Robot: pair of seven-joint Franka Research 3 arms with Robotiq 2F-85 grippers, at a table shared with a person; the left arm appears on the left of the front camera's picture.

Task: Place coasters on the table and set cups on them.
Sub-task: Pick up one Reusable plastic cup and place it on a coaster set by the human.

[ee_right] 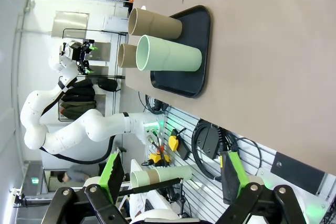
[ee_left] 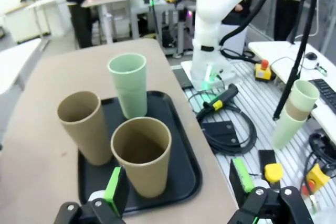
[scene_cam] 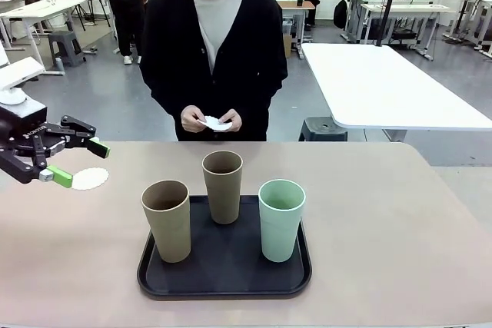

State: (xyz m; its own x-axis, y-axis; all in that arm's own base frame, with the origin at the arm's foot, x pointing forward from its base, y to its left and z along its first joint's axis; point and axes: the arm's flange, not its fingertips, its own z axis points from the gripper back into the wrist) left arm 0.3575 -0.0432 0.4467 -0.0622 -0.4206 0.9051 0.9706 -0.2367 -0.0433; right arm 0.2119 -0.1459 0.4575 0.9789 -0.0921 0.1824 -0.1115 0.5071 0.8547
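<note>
Front view: tan table [scene_cam: 384, 220], grey floor [scene_cam: 92, 105]

3 cups [scene_cam: 223, 190] on tray [scene_cam: 223, 268], coaster [scene_cam: 90, 179] left

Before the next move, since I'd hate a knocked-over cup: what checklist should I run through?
1. Left gripper open, empty: ok.
2. Right gripper open: ok.
3. One coaster flat on the table: ok.
4. Other coasters laid down: not ok, in the person's hands.
5. Left tan cup, rear tan cup, mint cup upright on black tray: ok.
6. Any cup on a coaster: not ok.
</note>
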